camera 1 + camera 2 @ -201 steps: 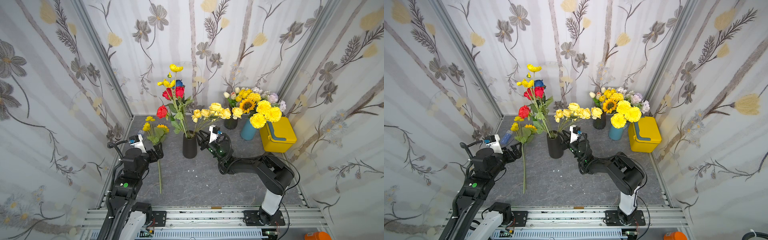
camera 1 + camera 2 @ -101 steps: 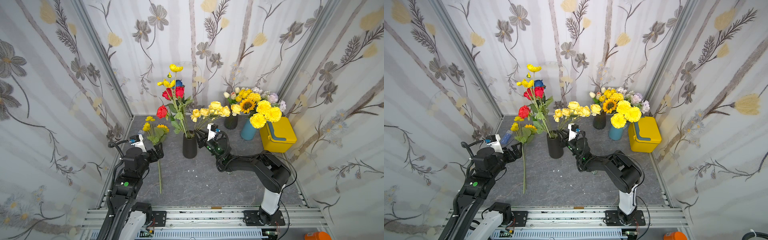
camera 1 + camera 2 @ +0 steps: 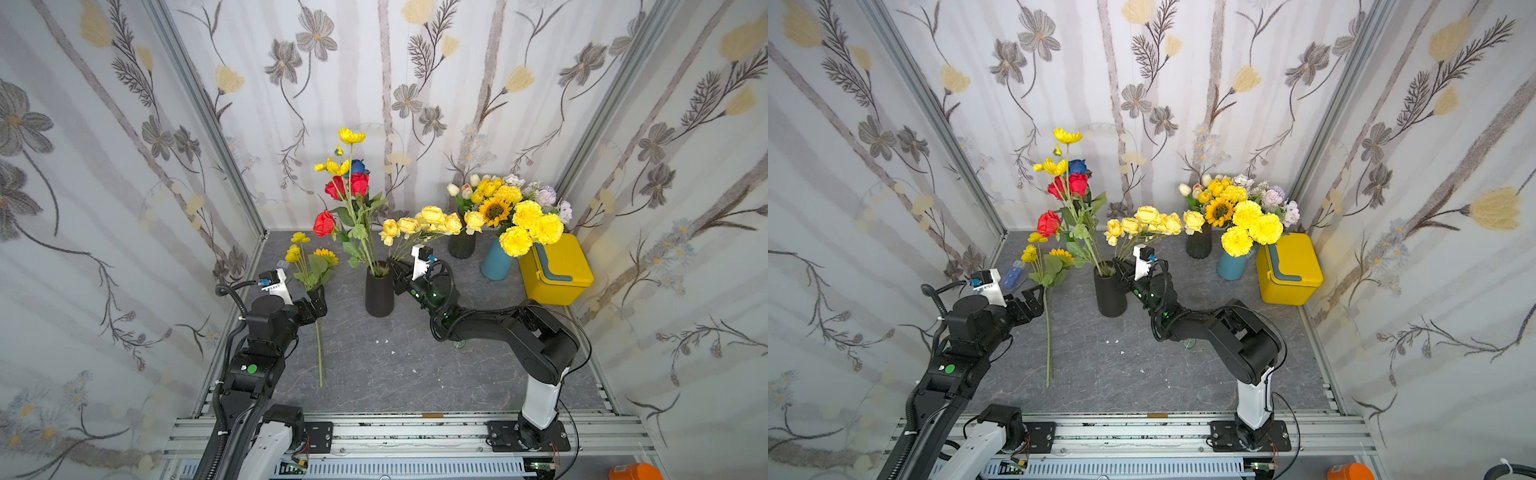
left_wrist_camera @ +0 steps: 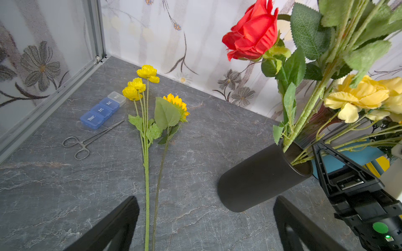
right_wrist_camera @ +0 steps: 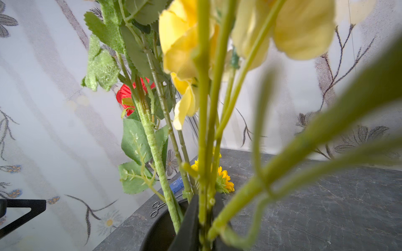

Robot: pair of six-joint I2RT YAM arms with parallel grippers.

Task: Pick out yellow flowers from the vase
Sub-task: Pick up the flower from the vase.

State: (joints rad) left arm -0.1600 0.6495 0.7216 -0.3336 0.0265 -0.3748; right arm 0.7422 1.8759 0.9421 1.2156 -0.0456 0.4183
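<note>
Broadly, a grey marbled surface (image 3: 415, 374) fills the lower middle of both top views, closed in by flower-patterned walls (image 3: 104, 208). Two black arms reach in from the bottom edge: the right arm (image 3: 532, 336) lies low across the centre right and the left arm (image 3: 266, 332) stands at lower left. A yellow box (image 3: 557, 270) sits at centre right against the wall, just beside a blue vase (image 3: 494, 264) and a small dark vase (image 3: 461, 245), both packed with yellow, white and pale blooms. The black vase (image 3: 379, 291) stands upright mid-frame. It holds red roses (image 3: 351, 185), a blue rose (image 3: 358, 166), tall yellow poppy-like blooms (image 3: 351, 135) and a spray of yellow roses (image 3: 424, 220) leaning toward the right of the frame. The right fingers (image 3: 397, 272) are clenched on that spray's green stems just above the vase rim, and the right wrist view shows a stem pinched between them. The left fingers (image 3: 318, 297) are spread wide and grasp nothing. They straddle the stems of two yellow flowers (image 4: 152, 97) lying flat on the surface left of the black vase, a three-bloom sprig and a small sunflower. At the left of the left wrist view, a blue pill box (image 4: 102, 110) lies near the wall, with small metal scissors (image 4: 87, 141) just beside it.
</note>
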